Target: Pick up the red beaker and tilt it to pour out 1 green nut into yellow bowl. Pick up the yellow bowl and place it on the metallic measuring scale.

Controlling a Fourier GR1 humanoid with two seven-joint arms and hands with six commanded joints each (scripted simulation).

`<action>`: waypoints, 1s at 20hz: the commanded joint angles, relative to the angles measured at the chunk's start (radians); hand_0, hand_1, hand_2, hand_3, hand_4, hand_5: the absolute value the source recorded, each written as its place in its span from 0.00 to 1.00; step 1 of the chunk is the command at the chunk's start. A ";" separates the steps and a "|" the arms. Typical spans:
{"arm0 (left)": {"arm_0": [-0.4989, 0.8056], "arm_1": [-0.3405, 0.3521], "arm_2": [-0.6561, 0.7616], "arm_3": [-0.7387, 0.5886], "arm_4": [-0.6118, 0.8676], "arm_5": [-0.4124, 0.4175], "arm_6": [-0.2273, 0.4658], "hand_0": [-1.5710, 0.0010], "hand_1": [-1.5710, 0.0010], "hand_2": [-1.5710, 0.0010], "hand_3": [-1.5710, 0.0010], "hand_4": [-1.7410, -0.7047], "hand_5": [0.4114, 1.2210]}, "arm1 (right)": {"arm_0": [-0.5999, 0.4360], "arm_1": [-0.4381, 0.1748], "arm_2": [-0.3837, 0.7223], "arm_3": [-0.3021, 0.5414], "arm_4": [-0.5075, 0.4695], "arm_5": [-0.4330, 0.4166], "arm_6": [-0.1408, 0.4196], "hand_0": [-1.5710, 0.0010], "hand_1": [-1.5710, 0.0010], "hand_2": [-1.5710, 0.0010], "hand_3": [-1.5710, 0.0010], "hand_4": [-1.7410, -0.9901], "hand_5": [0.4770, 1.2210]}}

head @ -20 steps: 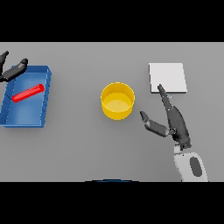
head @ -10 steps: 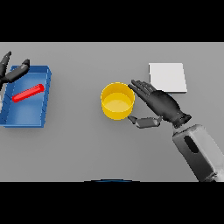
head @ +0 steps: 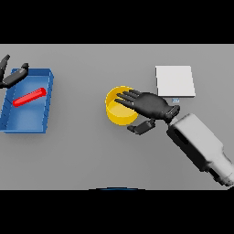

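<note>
Here my right hand (head: 151,106) lies across the right side of the bowl (head: 119,113), palm down, fingers straight and spread over its rim and opening, thumb hanging loose just beside the bowl's lower right edge; it grips nothing. The bowl stands upright on the counter (head: 91,151), near the middle. The scale (head: 174,81), a pale square plate, sits beyond my wrist to the right, apart from the bowl. Far to the left is a blue tray (head: 43,119), and the beaker (head: 29,97) lies on its side in it, slanting. My left hand (head: 13,77) shows at the left edge, over the tray's far corner, fingers relaxed and holding nothing. I cannot tell whether any nut is in the bowl.
</note>
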 commanded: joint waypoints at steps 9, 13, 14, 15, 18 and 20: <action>-0.009 0.006 0.001 0.018 -0.003 -0.013 -0.005 1.00 1.00 1.00 1.00 0.91 0.36 | -0.145 0.055 0.093 0.185 0.054 0.101 -0.012 1.00 1.00 1.00 1.00 0.75 0.26; -0.008 0.012 -0.001 0.018 -0.007 -0.018 -0.006 1.00 1.00 1.00 1.00 0.92 0.37 | -0.159 0.066 0.116 0.240 0.066 0.114 -0.026 1.00 1.00 1.00 0.99 0.74 0.29; -0.014 0.014 0.000 0.020 -0.008 -0.018 0.006 1.00 1.00 1.00 1.00 0.92 0.37 | -0.158 0.071 0.111 0.251 0.060 0.109 -0.031 1.00 1.00 1.00 0.99 0.73 0.31; -0.009 0.017 0.002 0.020 -0.006 -0.020 -0.001 1.00 1.00 1.00 1.00 0.92 0.37 | -0.170 0.075 0.108 0.262 0.063 0.112 -0.015 1.00 1.00 0.99 0.97 0.71 0.34; -0.013 0.008 -0.004 0.025 -0.013 -0.014 -0.007 1.00 1.00 1.00 1.00 0.92 0.37 | -0.164 0.079 0.114 0.258 0.068 0.107 -0.016 0.88 0.88 0.88 0.86 0.58 0.56; -0.016 0.001 -0.007 0.040 -0.016 -0.014 -0.021 1.00 1.00 1.00 1.00 0.92 0.37 | -0.159 0.084 0.119 0.253 0.063 0.102 -0.033 0.57 0.59 0.62 0.64 0.41 0.72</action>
